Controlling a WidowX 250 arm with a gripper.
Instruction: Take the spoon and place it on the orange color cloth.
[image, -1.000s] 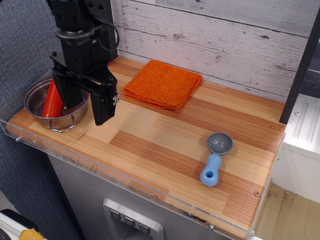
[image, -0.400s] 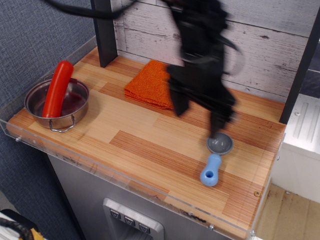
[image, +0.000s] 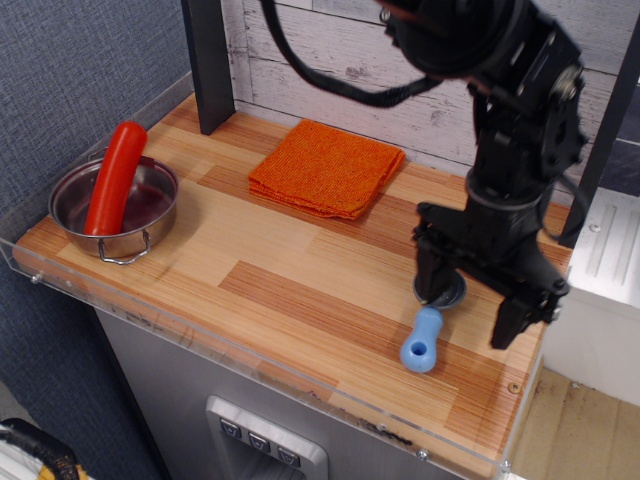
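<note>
The spoon (image: 424, 335) lies on the wooden table at the front right, its light-blue handle pointing toward the front edge; its grey bowl is mostly hidden behind my gripper. My gripper (image: 470, 305) hangs open over the spoon's bowl end, one finger (image: 428, 280) over the bowl and the other finger (image: 513, 318) to the right. It holds nothing. The orange cloth (image: 327, 167) lies folded and flat at the back middle of the table, well to the left of the gripper.
A metal pot (image: 115, 215) with a long red sausage-shaped object (image: 115, 177) in it stands at the left. A dark post (image: 210, 65) stands at the back left. A clear plastic lip (image: 250, 350) runs along the table's front edge.
My arm swept from above the pot at the left, across the cloth, to the right side, and now hangs over the spoon. The spoon and cloth have not moved.
</note>
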